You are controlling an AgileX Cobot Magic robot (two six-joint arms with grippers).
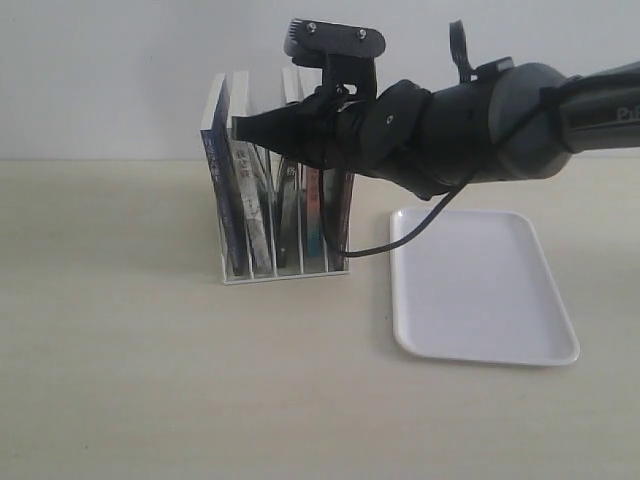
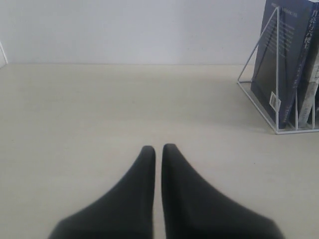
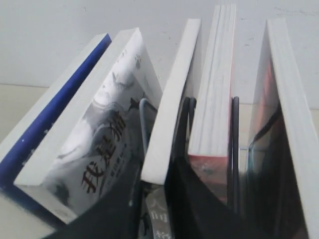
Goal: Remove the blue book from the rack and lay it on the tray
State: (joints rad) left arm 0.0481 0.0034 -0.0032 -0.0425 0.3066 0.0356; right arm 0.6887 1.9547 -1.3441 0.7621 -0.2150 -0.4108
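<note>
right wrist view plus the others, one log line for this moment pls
right gripper over rack, closed on a white-edged book | blue book in end slot, not gripped | left gripper shut, holding nothing | tray without book

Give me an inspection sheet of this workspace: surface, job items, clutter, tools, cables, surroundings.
Surface: pale beige tabletop, flat.
Job's things: dark blue paperback book upright in the end slot of the white wire rack, on the side away from the tray; flat white plastic tray beside the rack, nothing on it.
Clutter: several other books in the rack.
Grippers: right tool at the books' top edges, apparently closed on a middle book, not the blue one; left tool shut, empty, over bare table.
Cables: black cable sags from the right arm towards the rack.
Surroundings: plain white wall; nothing else seen.
</note>
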